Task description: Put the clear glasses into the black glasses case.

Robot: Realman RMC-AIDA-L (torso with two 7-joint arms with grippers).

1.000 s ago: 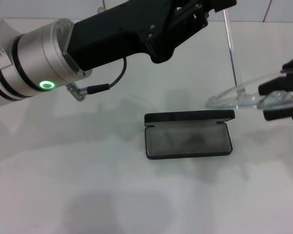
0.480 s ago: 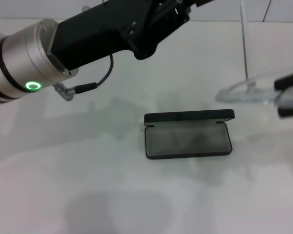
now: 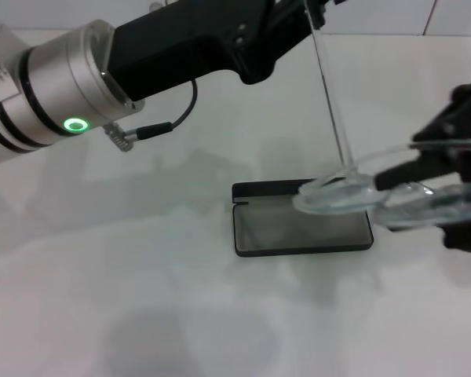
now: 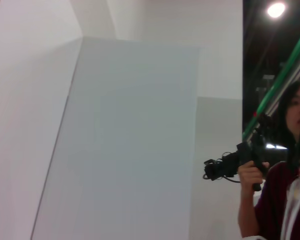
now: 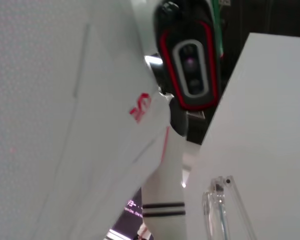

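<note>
Across the upper left of the head view the left arm (image 3: 141,63) stretches over the white table (image 3: 141,298), and its gripper end runs out of frame at the top, where one long clear temple of the glasses rises to meet it. Whether its fingers pinch that temple cannot be told, since they lie beyond the picture's edge. At the right edge the right gripper (image 3: 447,188) reaches in with dark fingers (image 3: 412,166) set above and below the near end of the clear glasses (image 3: 353,192); they look closed on the frame, one above the lens and one beneath it.

The black glasses case (image 3: 298,228) lies open on the table near the middle, lid standing up at the back, grey lining showing. The glasses hang high in the air, well above the table, and in the head view overlap the case's right half, not yet resting in it, tilted with one temple sticking straight up.

As a judgement, the glasses will be very light, fairly stiff yet springy at the hinges, smooth and slippery, and easy to scratch or snap at a temple. The sturdier hold is at the frame beside the lens end, not on the thin temple, which would flex and swing.
</note>
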